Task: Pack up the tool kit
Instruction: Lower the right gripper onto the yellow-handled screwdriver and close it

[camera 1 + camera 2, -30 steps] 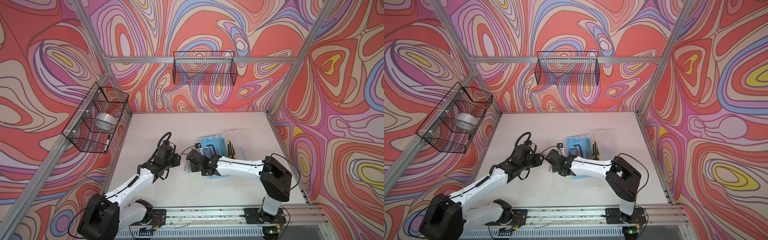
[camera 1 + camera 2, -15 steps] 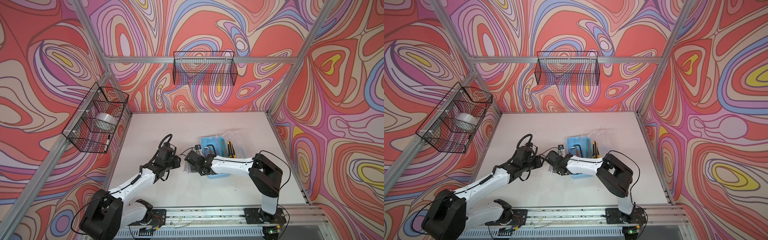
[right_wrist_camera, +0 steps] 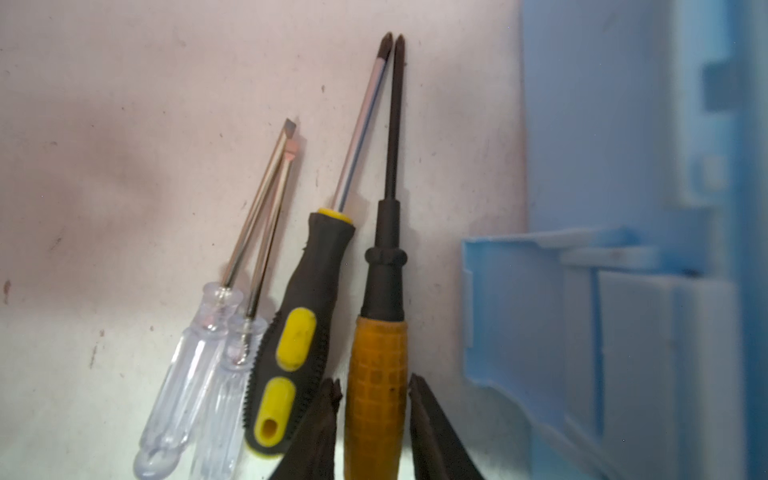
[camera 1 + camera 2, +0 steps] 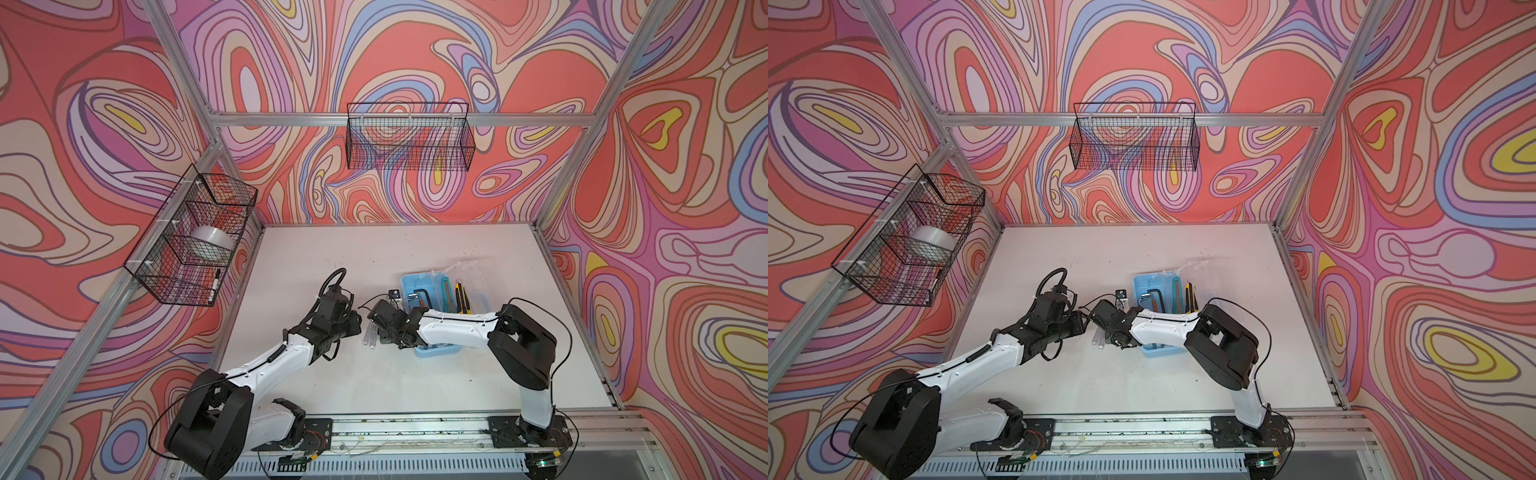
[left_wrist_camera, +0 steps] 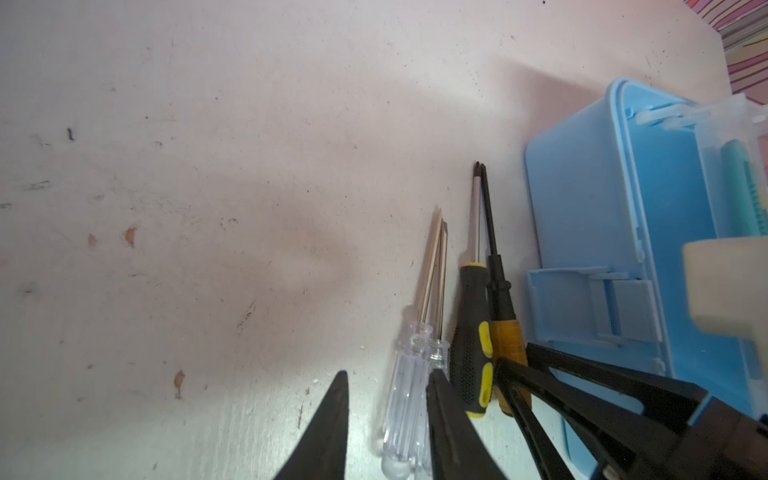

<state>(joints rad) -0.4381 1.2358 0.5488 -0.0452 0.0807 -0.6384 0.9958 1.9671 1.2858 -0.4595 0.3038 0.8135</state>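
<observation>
The tool kit (image 4: pixel 440 352) sits on the table (image 4: pixel 374 257) right of centre in both top views, with its clear lid (image 4: pixel 478 266) swung open. Hex keys (image 4: pixel 417 297) and a teal utility knife (image 4: pixel 446 291) are already inside. The yellow-and-black knives (image 4: pixel 462 297) lie at the box's right edge, and I can't tell whether they are in the box or on the lid. I'd call the packing partly done. Four screwdrivers are on the table just beside the box's left wall and have yet to go in, and then the lid needs closing.

The top views give me the box contents, but my two arms meet over the screwdrivers and hide nearly all of them. The wrist views lay them out side by side: two clear-handled screwdrivers (image 3: pixel 195 374), a black-and-yellow screwdriver (image 3: pixel 299 324) and an orange-handled screwdriver (image 3: pixel 378 345) nearest the box, next to its latch (image 3: pixel 540 311).

In the right wrist view the right gripper (image 3: pixel 375 380) has its jaws narrow, set either side of the orange handle. I can't tell whether they actually pinch it. The left wrist view shows the left gripper (image 5: pixel 388 373) with its jaws apart, straddling a clear handle with a gap showing on one side.
</observation>
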